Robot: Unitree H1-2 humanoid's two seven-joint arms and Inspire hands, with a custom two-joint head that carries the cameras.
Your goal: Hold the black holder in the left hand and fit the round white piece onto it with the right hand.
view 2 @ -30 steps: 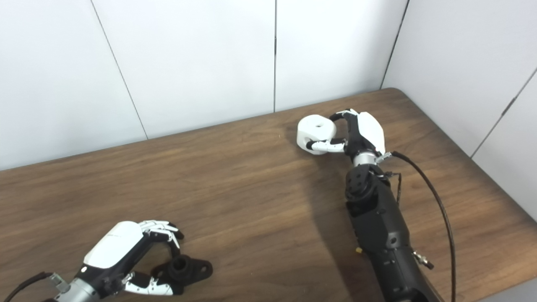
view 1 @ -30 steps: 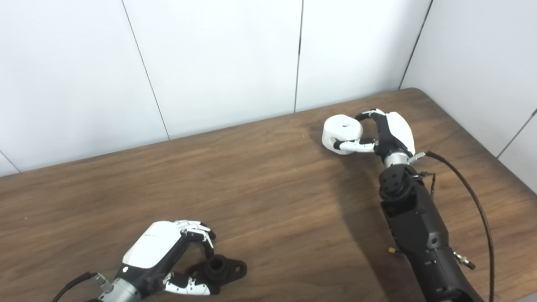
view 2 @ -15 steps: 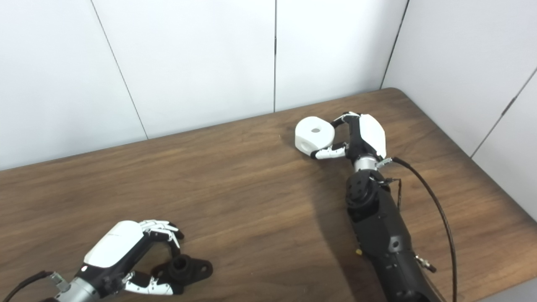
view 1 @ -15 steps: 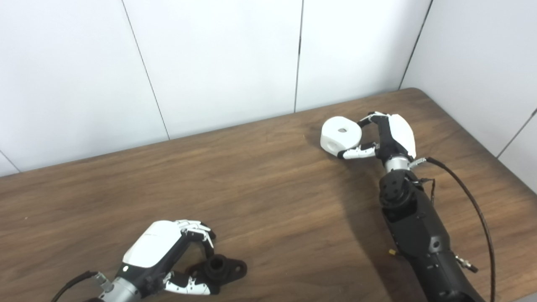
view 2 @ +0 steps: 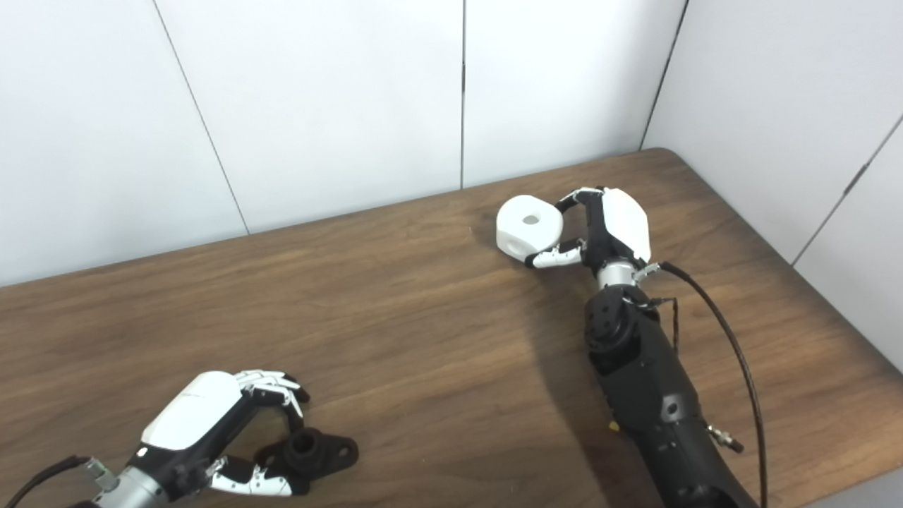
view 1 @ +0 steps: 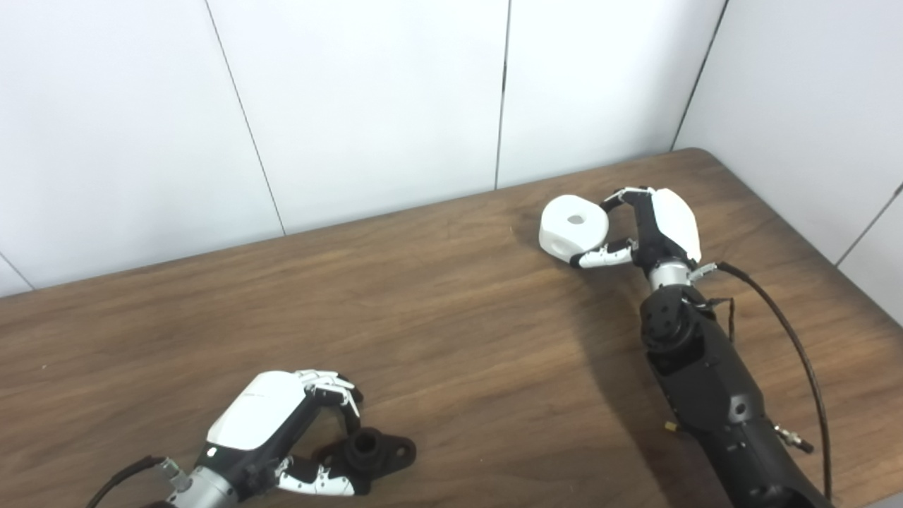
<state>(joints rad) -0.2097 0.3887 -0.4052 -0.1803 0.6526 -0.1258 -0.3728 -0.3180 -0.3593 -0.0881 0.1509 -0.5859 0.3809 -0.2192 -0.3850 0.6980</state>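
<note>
Counter: dark wood-grain top with a rounded far corner, lying against white panelled walls.
Black holder: matte flanged socket, sitting at the near left edge.
Left hand: fingers closing around the holder.
Round white piece: smooth puck with a centre hole, far right.
Right hand: fingers clamping the piece.

1 black holder, 1 round white piece, 2 hands.
</note>
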